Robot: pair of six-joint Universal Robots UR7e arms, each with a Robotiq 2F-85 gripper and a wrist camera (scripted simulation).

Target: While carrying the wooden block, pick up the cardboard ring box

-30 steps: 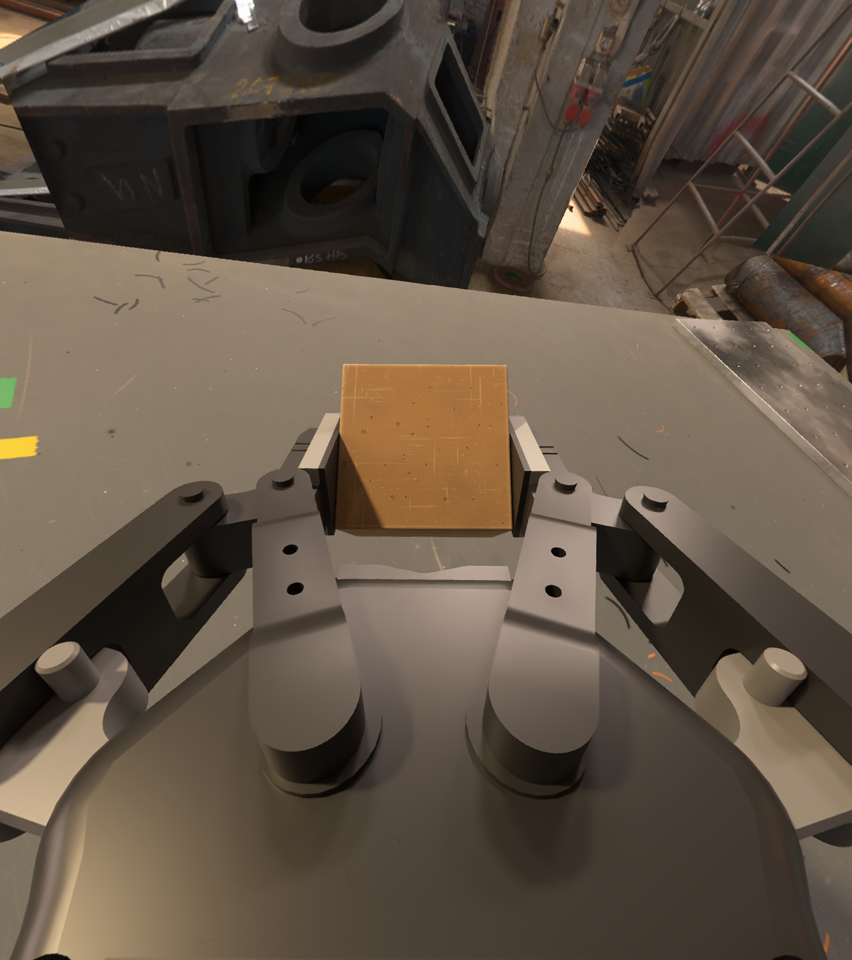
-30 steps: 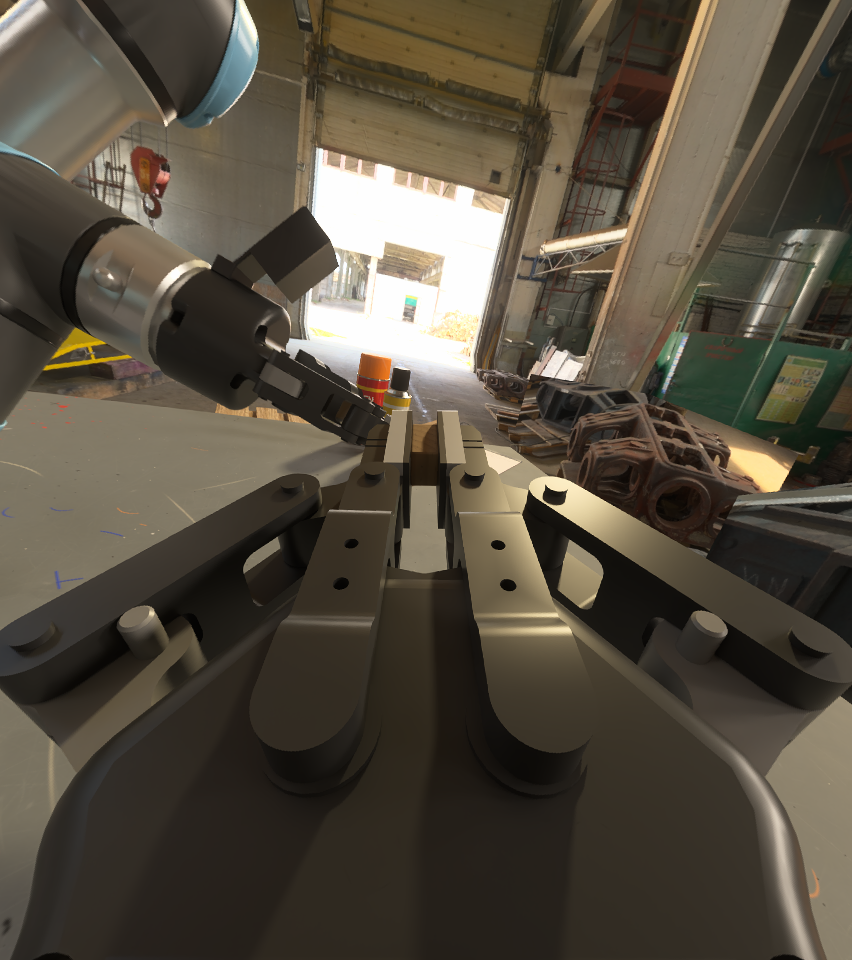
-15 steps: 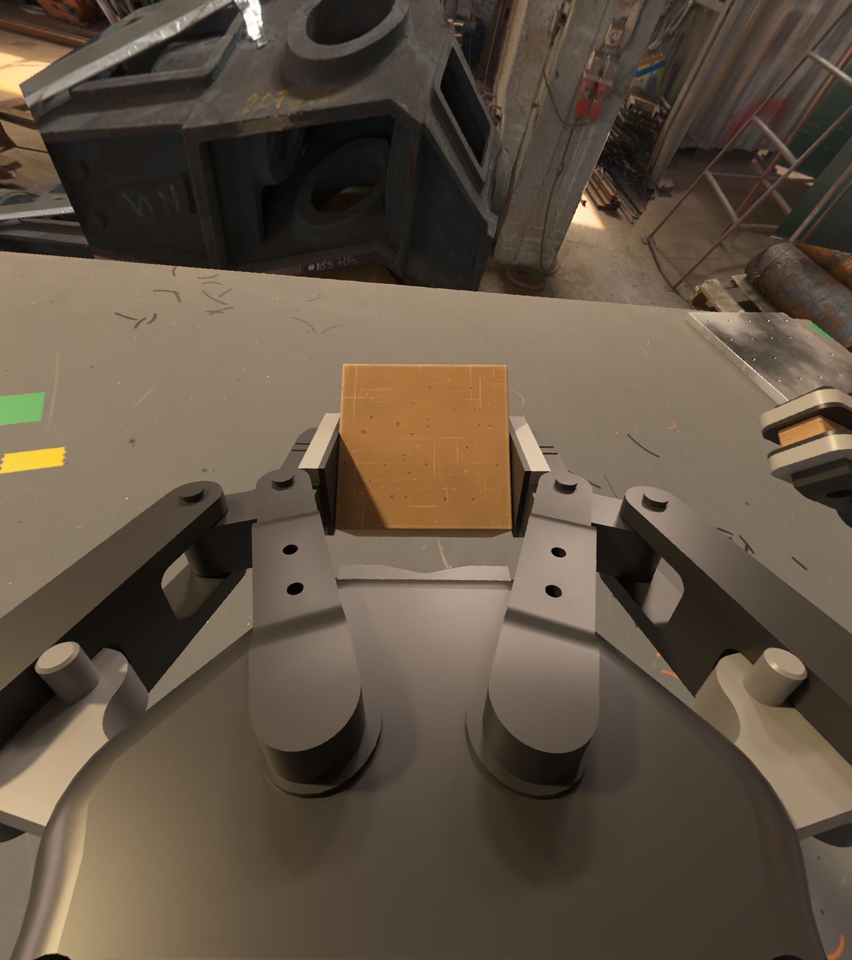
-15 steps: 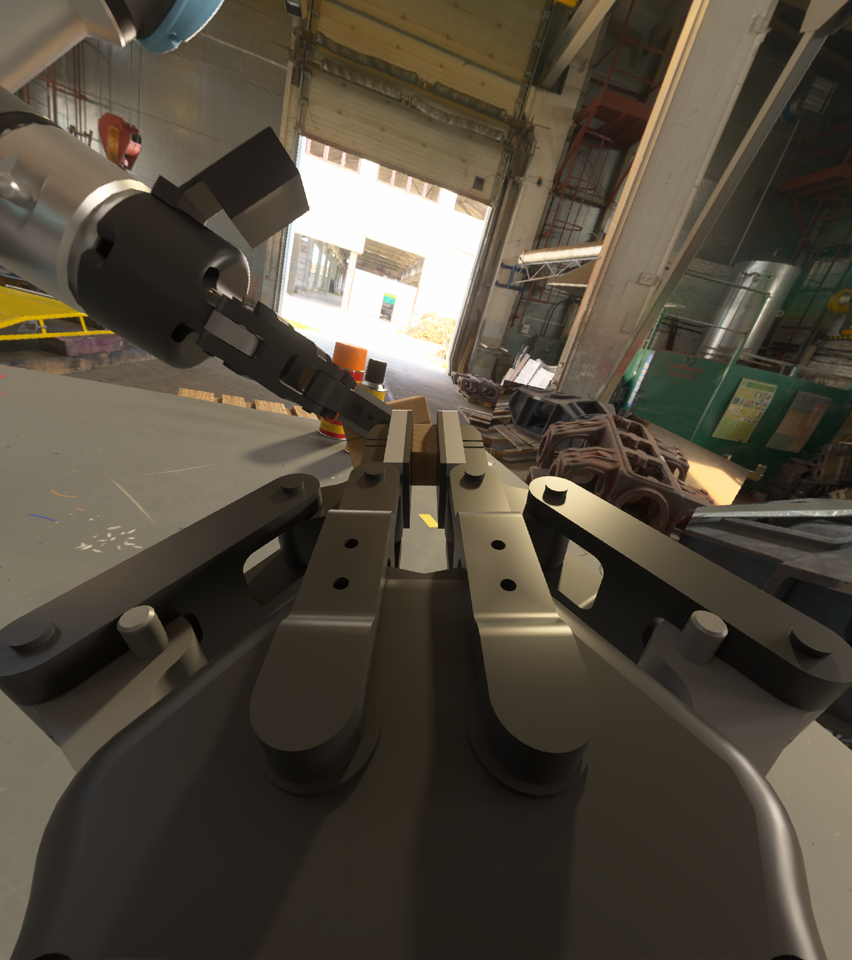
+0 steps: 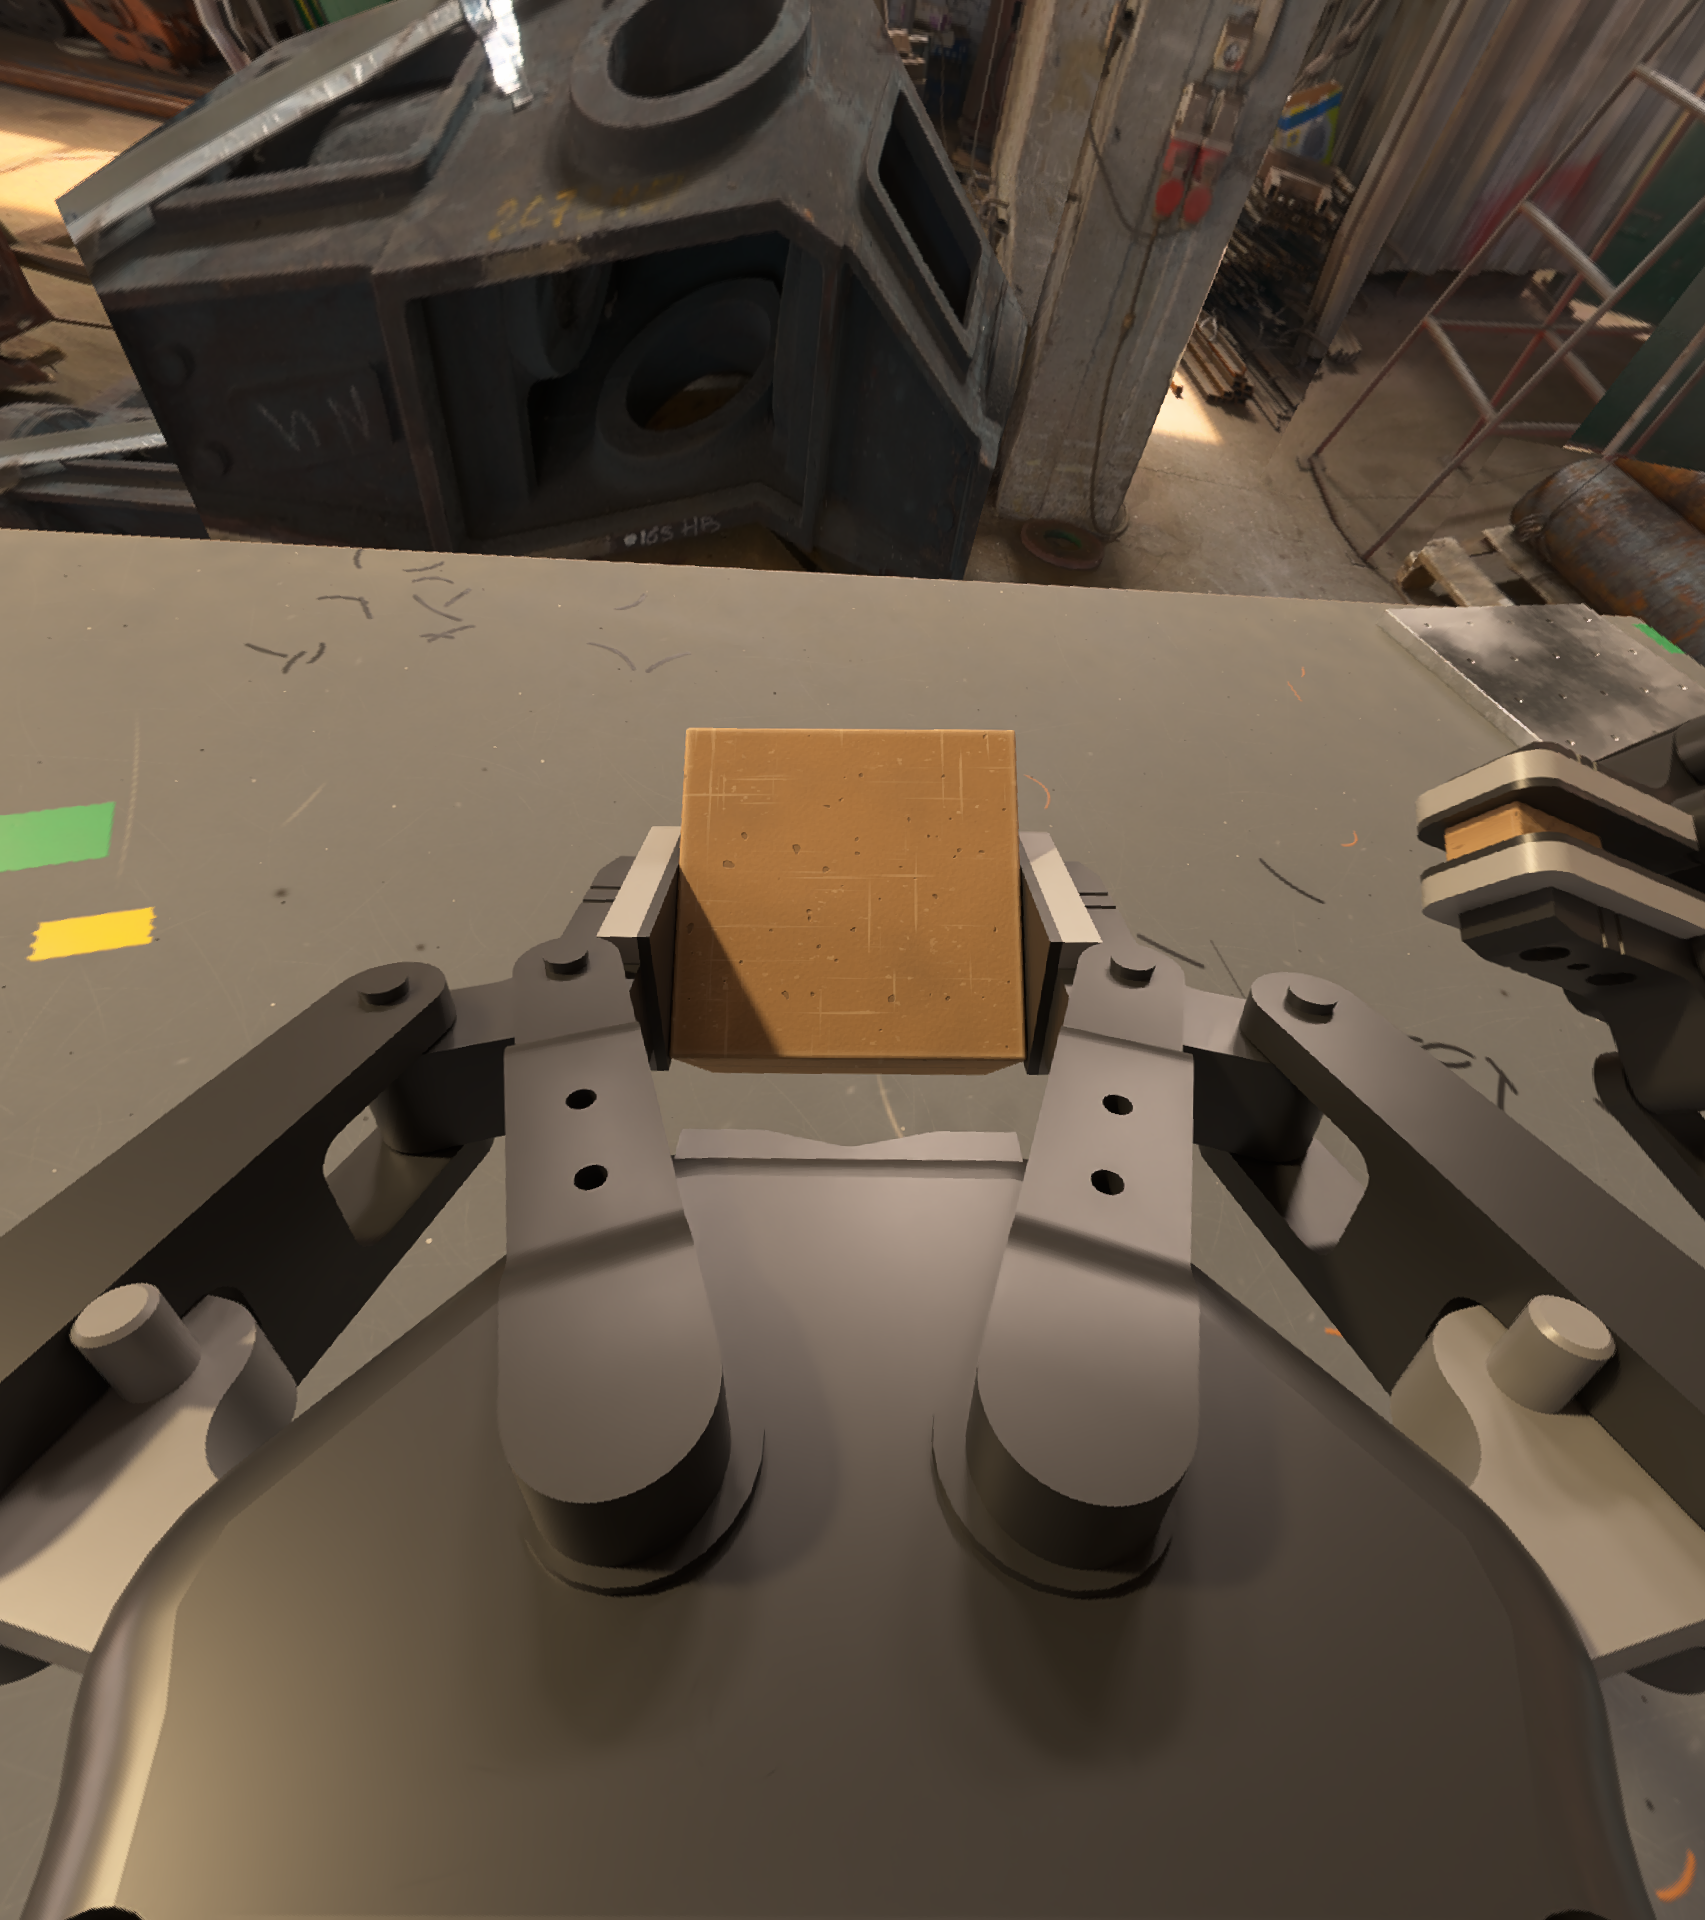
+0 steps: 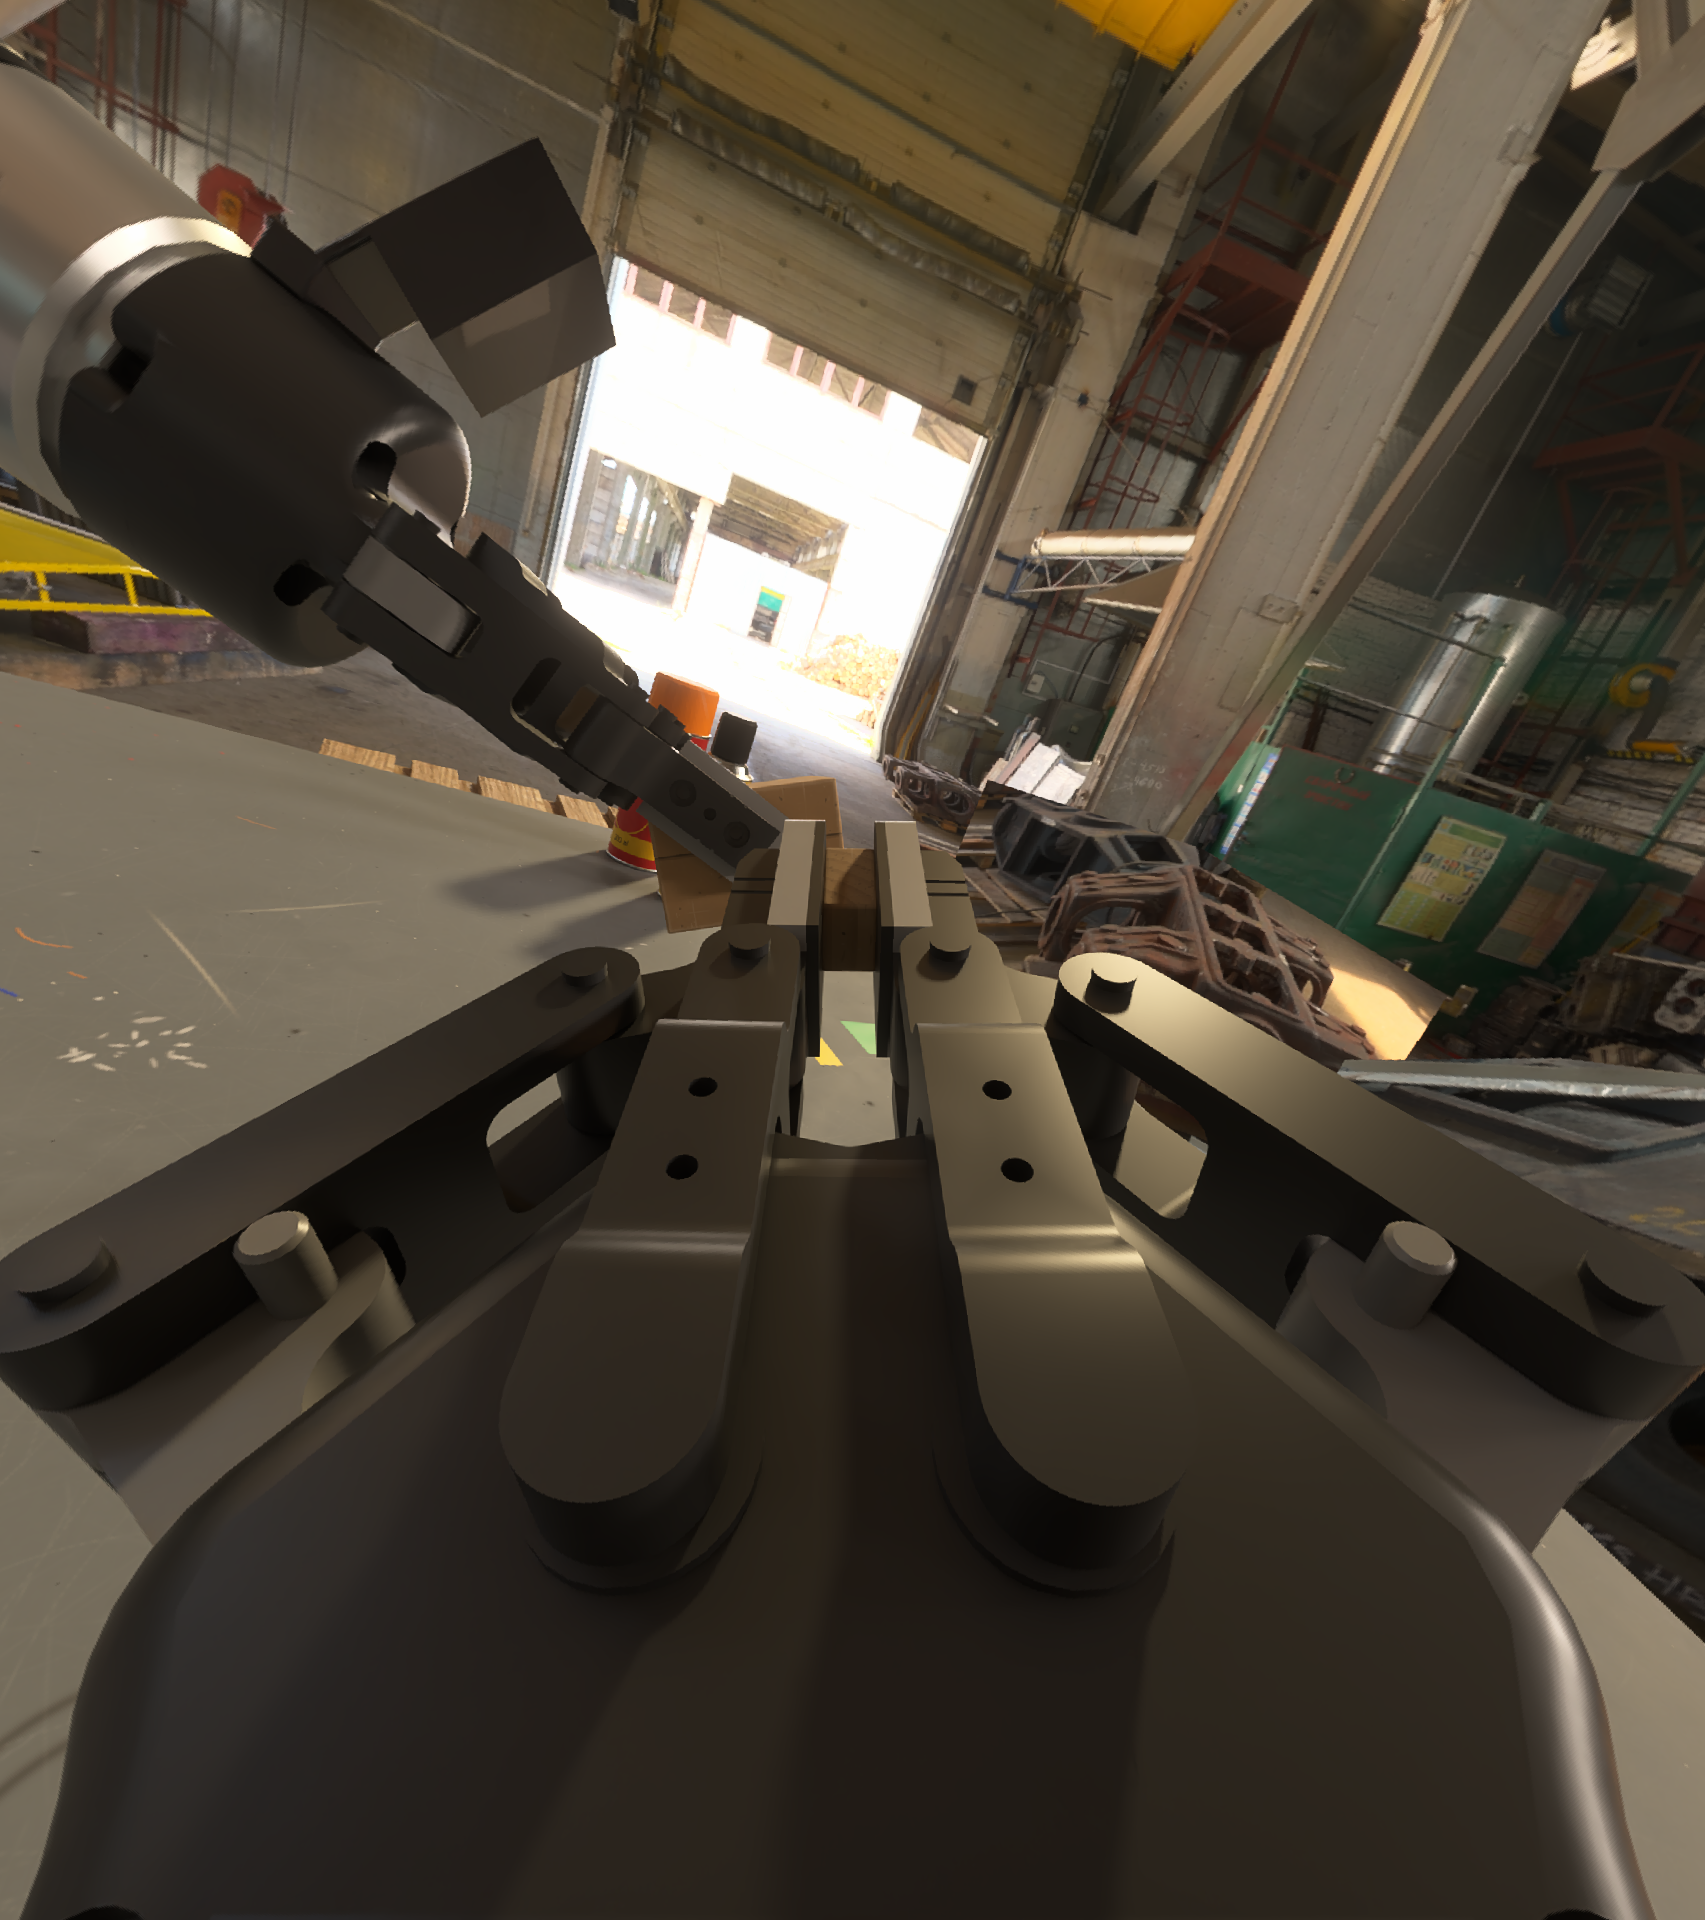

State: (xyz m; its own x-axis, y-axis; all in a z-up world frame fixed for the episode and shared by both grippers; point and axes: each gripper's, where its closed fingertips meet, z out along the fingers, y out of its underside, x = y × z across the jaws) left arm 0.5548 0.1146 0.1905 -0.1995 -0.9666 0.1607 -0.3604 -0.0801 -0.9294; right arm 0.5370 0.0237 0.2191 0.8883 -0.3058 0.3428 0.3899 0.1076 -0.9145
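Observation:
My left gripper (image 5: 848, 883) is shut on the cardboard ring box (image 5: 848, 914), a brown speckled cube held between both pads over the grey table (image 5: 308, 727). My right gripper (image 6: 848, 862) is shut on the wooden block (image 6: 848, 904), a thin brown piece squeezed between its nearly closed fingers. In the left wrist view the right gripper (image 5: 1482, 842) with the block (image 5: 1487, 828) sits just right of the box. In the right wrist view the left gripper (image 6: 713, 821) reaches in from the upper left, with the box (image 6: 796, 805) just ahead of my fingertips.
Green tape (image 5: 37, 836) and yellow tape (image 5: 93, 932) mark the table at the left. A metal plate (image 5: 1544, 665) lies at the far right corner. A dark machine casting (image 5: 567, 312) stands beyond the far edge. An orange can (image 6: 684, 694) stands behind the left gripper.
The right gripper with the wooden block has come into the left wrist view from the right and moved closer. The left arm looms larger in the right wrist view. Both grips are unchanged.

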